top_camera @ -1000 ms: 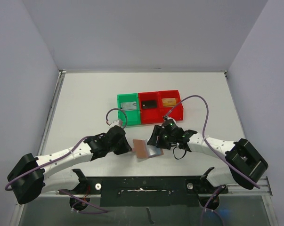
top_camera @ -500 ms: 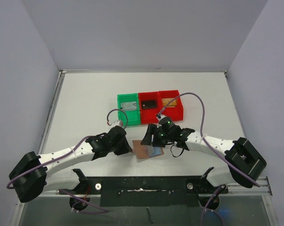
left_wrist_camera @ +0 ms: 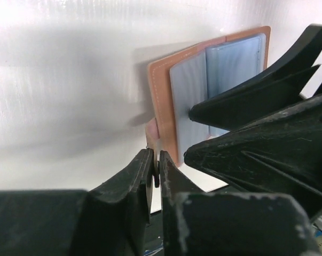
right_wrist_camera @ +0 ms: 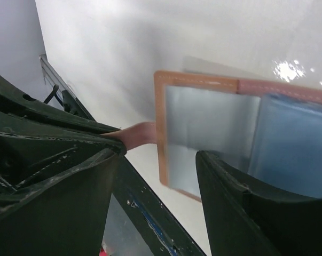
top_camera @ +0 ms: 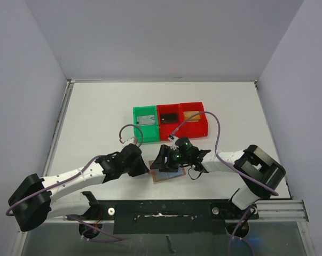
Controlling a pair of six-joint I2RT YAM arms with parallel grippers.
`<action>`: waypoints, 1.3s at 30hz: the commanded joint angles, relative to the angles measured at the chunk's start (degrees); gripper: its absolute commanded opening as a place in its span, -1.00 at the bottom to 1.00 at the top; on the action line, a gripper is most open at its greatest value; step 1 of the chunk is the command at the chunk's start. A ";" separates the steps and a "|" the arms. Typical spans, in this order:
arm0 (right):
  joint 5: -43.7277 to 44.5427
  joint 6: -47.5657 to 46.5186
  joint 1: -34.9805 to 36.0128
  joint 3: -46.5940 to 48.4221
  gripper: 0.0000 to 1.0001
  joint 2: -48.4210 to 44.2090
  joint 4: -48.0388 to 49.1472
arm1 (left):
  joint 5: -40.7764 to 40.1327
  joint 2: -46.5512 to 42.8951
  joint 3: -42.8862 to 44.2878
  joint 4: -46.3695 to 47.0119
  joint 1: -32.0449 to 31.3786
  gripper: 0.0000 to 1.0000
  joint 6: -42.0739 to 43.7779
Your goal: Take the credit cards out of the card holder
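Note:
The brown card holder (top_camera: 164,175) lies open on the table between the two grippers, its light-blue lining (left_wrist_camera: 203,88) facing up. My left gripper (left_wrist_camera: 156,160) is shut on its small brown tab (left_wrist_camera: 150,130) at the holder's left edge; it also shows in the top view (top_camera: 146,168). My right gripper (right_wrist_camera: 159,154) is open and sits low over the holder (right_wrist_camera: 209,125). One of its fingertips (left_wrist_camera: 195,113) rests on the lining and the other is by the holder's near edge. No card is seen sticking out.
A green bin (top_camera: 146,124) and two red bins (top_camera: 169,120) (top_camera: 195,118) stand in a row just behind the grippers, each with a card in it. The table's dark front rail (top_camera: 166,208) is close below the holder.
My right gripper has moved left and down onto the card holder, and its elbow has swung in. The holder now lies more under that gripper. My left gripper has held still.

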 commanded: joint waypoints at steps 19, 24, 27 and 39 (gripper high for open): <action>9.03 2.60 -1.28 -1.07 -0.56 -5.47 -6.10 | 1.50 -0.07 -3.76 12.02 0.28 0.20 -5.35; 7.46 2.43 -0.63 -0.79 -0.46 -4.31 -4.10 | 2.58 1.52 -4.31 14.20 0.29 0.30 -7.02; 5.85 2.03 -0.42 -0.78 -0.06 -4.04 -2.62 | 1.93 1.95 -4.40 14.02 0.29 0.39 -8.29; 4.42 3.33 -0.23 -3.83 0.17 -7.33 2.92 | 1.62 2.40 -7.11 18.45 0.95 0.49 -12.58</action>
